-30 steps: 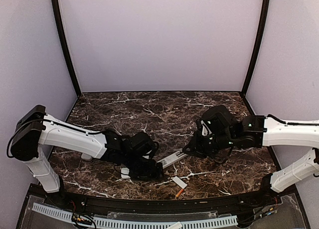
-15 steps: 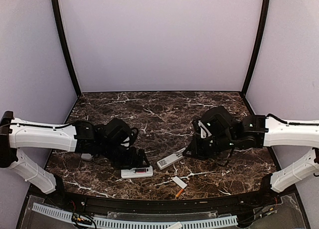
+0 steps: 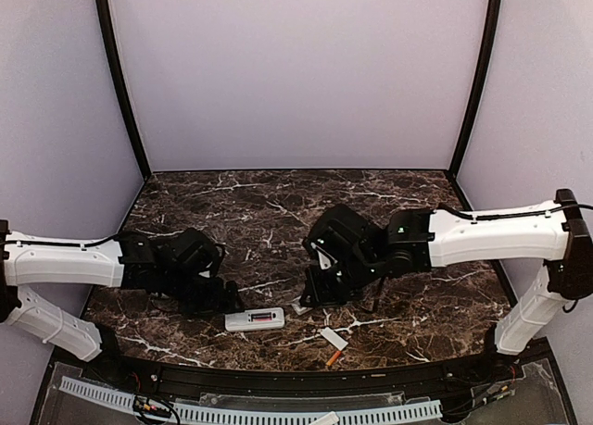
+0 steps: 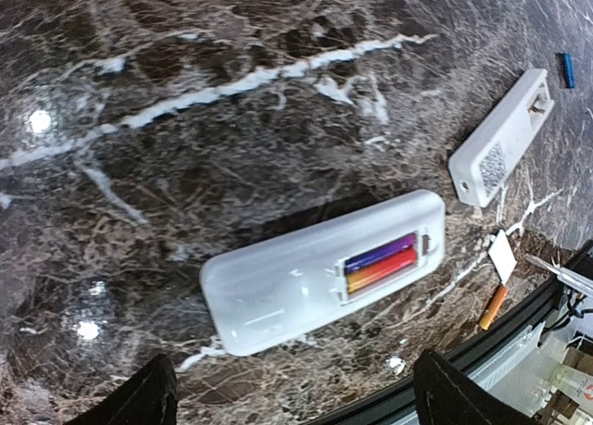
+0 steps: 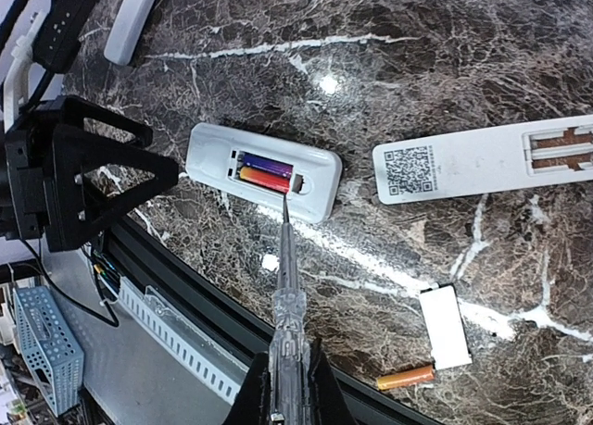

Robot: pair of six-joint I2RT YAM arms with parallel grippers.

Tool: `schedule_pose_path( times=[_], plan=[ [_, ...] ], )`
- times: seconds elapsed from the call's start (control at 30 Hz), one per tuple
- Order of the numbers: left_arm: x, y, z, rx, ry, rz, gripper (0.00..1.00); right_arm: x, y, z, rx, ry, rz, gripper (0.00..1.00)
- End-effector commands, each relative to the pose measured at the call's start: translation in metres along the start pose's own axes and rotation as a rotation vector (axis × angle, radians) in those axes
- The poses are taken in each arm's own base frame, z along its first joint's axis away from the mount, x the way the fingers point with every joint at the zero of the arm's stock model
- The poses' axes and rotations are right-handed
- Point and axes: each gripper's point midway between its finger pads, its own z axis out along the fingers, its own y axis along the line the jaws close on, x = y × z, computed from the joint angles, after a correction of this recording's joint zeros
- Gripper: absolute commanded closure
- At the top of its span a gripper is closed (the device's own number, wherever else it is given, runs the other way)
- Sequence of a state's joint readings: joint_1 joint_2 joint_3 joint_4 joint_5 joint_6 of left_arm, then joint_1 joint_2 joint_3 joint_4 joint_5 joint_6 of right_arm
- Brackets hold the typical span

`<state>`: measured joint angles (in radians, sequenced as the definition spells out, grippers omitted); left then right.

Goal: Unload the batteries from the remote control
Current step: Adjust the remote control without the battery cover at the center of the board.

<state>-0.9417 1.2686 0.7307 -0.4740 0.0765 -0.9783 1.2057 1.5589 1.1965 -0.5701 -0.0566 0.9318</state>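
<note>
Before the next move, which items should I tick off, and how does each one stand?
1. Remote compartment uncovered: ok.
2. Batteries out of the remote: not ok, two sit inside.
3. Right end effector shut on the pick: ok.
4. Pick tip at the compartment edge: not yet, still in the air short of the remote; whether it touches a battery: it does not.
5. Left end effector open, apart from the remote: ok.
6. Second remote emptied: ok, the visible bay is bare.

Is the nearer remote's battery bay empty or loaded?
Loaded: the remote lies with its cover off, two batteries visible inside the bay.
</note>
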Motion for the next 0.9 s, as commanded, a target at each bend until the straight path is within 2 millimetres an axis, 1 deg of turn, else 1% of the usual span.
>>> schedule_pose_path(
  times=[0.0, 0.1, 0.13, 0.27, 0.37, 0.47, 0.7, 0.8, 0.83, 0.87],
  plan=[
    [0.008, 0.031, 0.003, -0.059, 0.009, -0.047, 0.14, 0.003, 0.019, 0.010, -0.005, 0.044, -0.054, 1.00],
    [0.012, 0.031, 0.006, -0.025, 0.012, -0.056, 0.18, 0.005, 0.023, 0.018, 0.029, 0.062, -0.091, 1.00],
    [0.010, 0.029, 0.006, -0.010, 0.005, -0.059, 0.21, 0.005, 0.023, 0.020, 0.043, 0.066, -0.105, 1.00],
    [0.014, 0.033, 0.014, -0.004, 0.021, -0.075, 0.30, 0.003, 0.023, 0.028, 0.077, 0.080, -0.180, 1.00],
    [0.018, 0.036, 0.019, -0.003, 0.033, -0.075, 0.33, 0.002, 0.028, 0.033, 0.075, 0.093, -0.245, 1.00],
    [0.016, 0.035, 0.024, -0.002, 0.035, -0.065, 0.35, -0.002, 0.031, 0.037, 0.082, 0.102, -0.307, 1.00],
    [0.014, 0.035, 0.038, -0.028, 0.050, -0.040, 0.43, -0.003, 0.022, 0.051, 0.151, 0.135, -0.402, 1.00],
    [0.010, 0.034, 0.042, -0.045, 0.052, -0.018, 0.46, -0.002, 0.020, 0.053, 0.162, 0.148, -0.429, 1.00],
    [0.011, 0.036, 0.044, -0.058, 0.060, -0.008, 0.47, -0.005, 0.017, 0.053, 0.182, 0.139, -0.436, 1.00],
    [0.008, 0.033, 0.044, -0.059, 0.053, -0.001, 0.49, -0.006, 0.015, 0.053, 0.195, 0.134, -0.443, 1.00]
  ],
)
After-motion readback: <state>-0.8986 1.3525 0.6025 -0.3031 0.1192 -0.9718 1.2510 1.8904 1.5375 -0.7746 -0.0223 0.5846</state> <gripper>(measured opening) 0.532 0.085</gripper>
